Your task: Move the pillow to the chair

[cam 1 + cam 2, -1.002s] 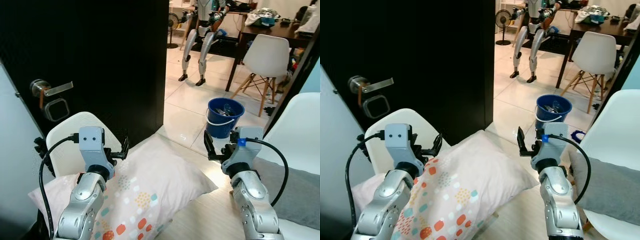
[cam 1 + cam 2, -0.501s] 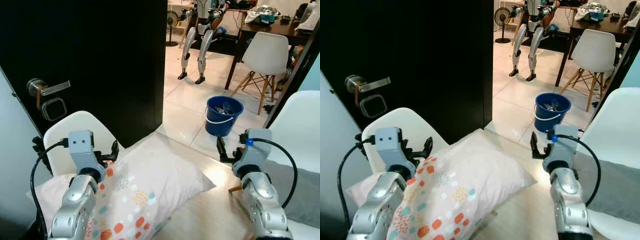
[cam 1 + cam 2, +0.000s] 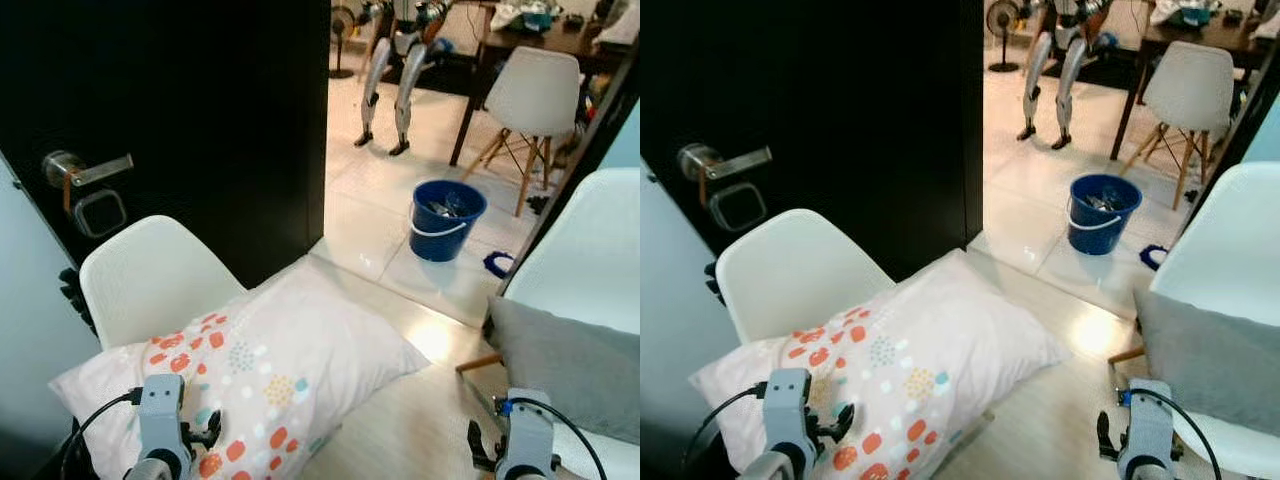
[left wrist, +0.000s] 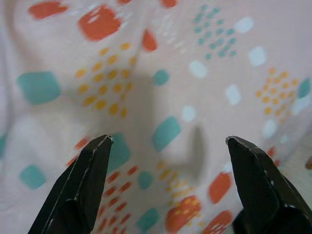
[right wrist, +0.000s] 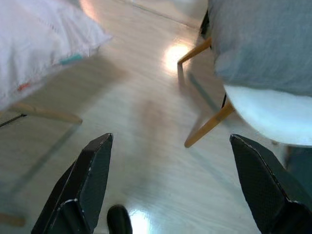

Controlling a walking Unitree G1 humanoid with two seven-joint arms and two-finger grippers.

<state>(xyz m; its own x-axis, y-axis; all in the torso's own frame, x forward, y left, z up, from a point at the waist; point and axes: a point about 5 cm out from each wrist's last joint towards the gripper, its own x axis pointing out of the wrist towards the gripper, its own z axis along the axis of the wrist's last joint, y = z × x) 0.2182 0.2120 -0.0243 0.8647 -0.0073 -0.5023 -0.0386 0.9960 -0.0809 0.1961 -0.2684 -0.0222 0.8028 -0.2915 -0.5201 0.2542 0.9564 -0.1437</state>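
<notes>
- The soft white pillow printed with orange, teal and yellow squares [image 3: 250, 375] lay across the seat of the white moulded plastic chair [image 3: 150, 280] in the lower left of the head views, its long axis running from the lower left corner up towards the centre, with its far corner hanging past the seat over the pale wood-look floor [image 3: 1060, 420].
- The left gripper [image 3: 205, 432] sat at the bottom edge of the head view, directly over the pillow's near patterned part; in the left wrist view its two black fingers [image 4: 80, 187] stood wide apart with nothing between them, the fabric close below but seemingly not touched.
- So the pillow lay straight ahead of and beneath the left gripper, which was by far the nearer arm.
- The right gripper [image 5: 173, 195] hung low at the bottom right, spread wide and empty, pointing at the floor between the pillow's overhanging corner and a second white chair carrying a grey cushion [image 3: 565, 355].
- Beyond, a blue bucket [image 3: 447, 218] stood on the white tiles past the black door [image 3: 200, 110].
</notes>
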